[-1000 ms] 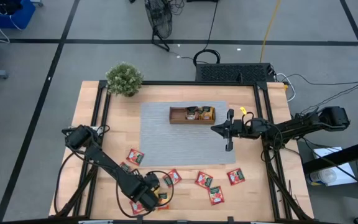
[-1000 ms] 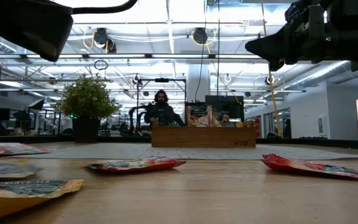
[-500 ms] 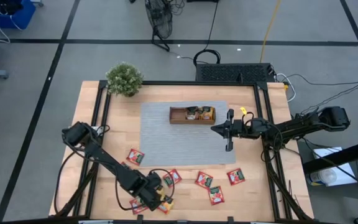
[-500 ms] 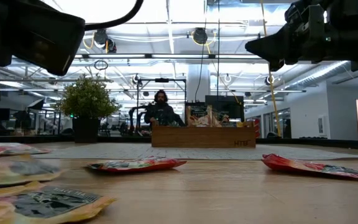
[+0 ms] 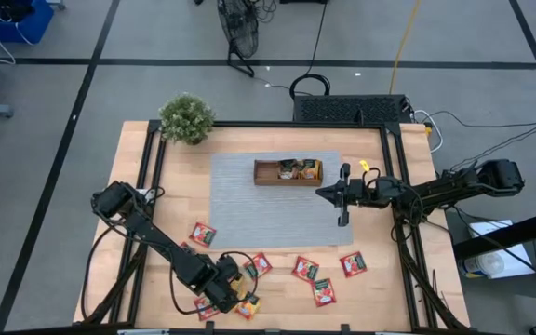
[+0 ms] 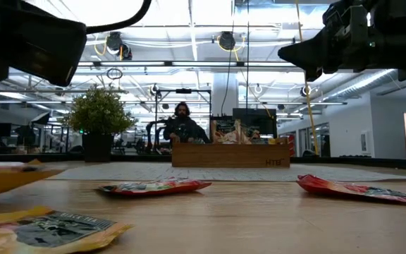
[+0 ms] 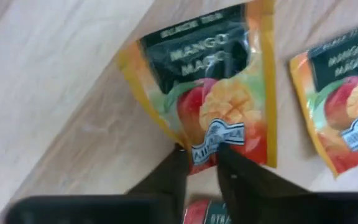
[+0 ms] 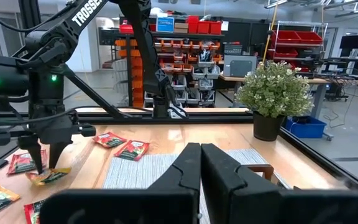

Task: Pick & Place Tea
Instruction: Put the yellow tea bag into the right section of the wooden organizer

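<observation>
My left gripper [image 7: 201, 152] is near the table's near edge [image 5: 234, 293], closing on an orange-yellow mango tea packet [image 7: 210, 81]. In the low view that packet [image 6: 9, 180] is still on the wood. A second orange-yellow packet [image 7: 347, 106] lies flat beside it [image 6: 55, 229]. Several red packets [image 5: 305, 268] lie flat along the near part of the table. The brown wooden tray [image 5: 288, 171] sits on the grey mat and holds a few packets. My right gripper [image 5: 342, 207] hovers shut [image 8: 201, 155] above the mat, to the right of the tray. My left gripper is closing on the orange-yellow packet between its two fingers [image 7: 173, 168], at the middle of the wrapper's edge below the fruit print [image 7: 211, 135]. The fingers come from above, pointing down [image 8: 48, 155]. The packet is tilted but not yet lifted off the table [image 6: 9, 180].
A potted plant [image 5: 186, 118] stands at the far left corner. The grey mat [image 5: 249, 209] has bare room in front of the tray. Red packets [image 6: 154, 187] [image 6: 358, 189] lie between the near edge and the mat. A person [image 6: 182, 123] sits beyond the far edge.
My left gripper has moved a little toward the table's right and come down to the orange-yellow packet, which is still on the wood and now sits tilted. The second orange-yellow packet has stayed on the table. My right arm has kept still.
</observation>
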Available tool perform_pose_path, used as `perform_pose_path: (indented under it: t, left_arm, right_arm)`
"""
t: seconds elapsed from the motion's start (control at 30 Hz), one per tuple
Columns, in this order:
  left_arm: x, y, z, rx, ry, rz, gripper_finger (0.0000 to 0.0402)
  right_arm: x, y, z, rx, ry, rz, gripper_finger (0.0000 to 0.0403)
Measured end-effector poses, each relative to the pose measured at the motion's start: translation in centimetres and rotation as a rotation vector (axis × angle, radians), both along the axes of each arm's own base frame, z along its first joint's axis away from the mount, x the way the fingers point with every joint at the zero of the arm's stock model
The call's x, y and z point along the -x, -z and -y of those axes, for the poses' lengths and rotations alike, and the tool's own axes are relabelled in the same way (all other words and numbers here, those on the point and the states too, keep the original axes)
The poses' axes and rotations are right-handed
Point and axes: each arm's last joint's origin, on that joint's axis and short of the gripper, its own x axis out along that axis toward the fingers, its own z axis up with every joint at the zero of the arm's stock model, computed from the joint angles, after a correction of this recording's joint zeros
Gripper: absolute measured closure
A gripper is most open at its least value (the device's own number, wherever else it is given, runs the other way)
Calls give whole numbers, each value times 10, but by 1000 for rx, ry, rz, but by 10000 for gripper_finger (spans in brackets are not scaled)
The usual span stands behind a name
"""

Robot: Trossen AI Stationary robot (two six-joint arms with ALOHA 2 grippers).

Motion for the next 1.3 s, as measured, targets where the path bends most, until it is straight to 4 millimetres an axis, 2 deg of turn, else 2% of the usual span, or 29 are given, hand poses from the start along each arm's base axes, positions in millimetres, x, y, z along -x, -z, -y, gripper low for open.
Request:
perform_pose_path:
  t: [0.1, 0.17, 0.27, 0.37, 0.5, 0.63, 0.73, 0.87, 1.1, 1.2, 1.3]
  left_arm:
    - [-1, 0, -1, -27, 21, 16, 376]
    - [-1, 0, -2, -37, 56, 24, 384]
    - [-3, -11, -2, -74, 94, 73, 384]
    - [-5, -33, -6, -209, 148, 131, 387]
    - [-18, -87, -13, -472, 204, 349, 387]
    - [-38, -109, -30, -848, 315, 440, 387]
    - [-58, -122, -54, -1051, 339, 434, 387]
    - [-85, -123, -95, -1139, 372, 373, 387]
    - [-116, -135, -155, -1166, 423, 378, 387]
    - [-122, -138, -174, -1184, 416, 377, 387]
    - [-124, -139, -186, -1188, 409, 365, 387]
  right_arm:
    - [0, 0, 0, 0, 0, -1, 403]
    - [0, 0, 0, 0, 0, -2, 403]
    - [0, 0, 0, -1, 0, -3, 403]
    - [0, 0, 0, -5, -1, -3, 403]
    - [0, 0, 0, -26, -2, -2, 403]
    - [-1, 3, 0, -26, 1, -15, 403]
    - [-4, 5, 1, -8, 17, -17, 403]
    - [-10, 7, 2, 10, 43, -13, 388]
    - [-35, 2, 6, -7, 62, -23, 279]
    - [-42, 0, 15, -14, 136, -21, 235]
    - [-47, -3, 24, -62, 170, -1, 210]
